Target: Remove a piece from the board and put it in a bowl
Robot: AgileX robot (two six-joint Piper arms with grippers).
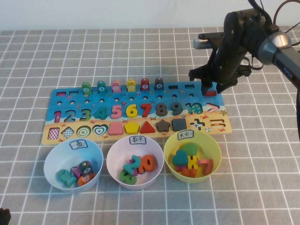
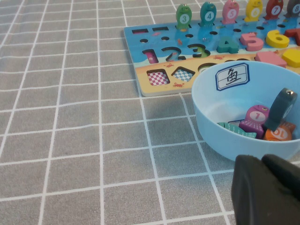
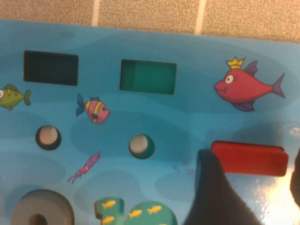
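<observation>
A grey cloth with a white grid (image 1: 140, 206) covers the table, and a plain pale wall runs along the top of the high view. The board (image 1: 70, 96) lies across the middle of that frame, with three bowls in a row below it: a light blue bowl (image 1: 51, 159) at lower left, a pale lilac bowl (image 1: 112, 161) in the centre, and the pale yellow bowl (image 1: 213, 150) at lower right, already holding several coloured shapes. The right arm reaches in from the upper right, bent steeply down, so the right gripper (image 1: 211, 87) stands over the board's upper right corner. Its jaws are spread, straddling the red piece (image 3: 251, 158) without clamping it; the piece lies flat on the board. The left gripper (image 2: 267, 190) sits low at the bottom left, just beside the light blue bowl; it is closed.
</observation>
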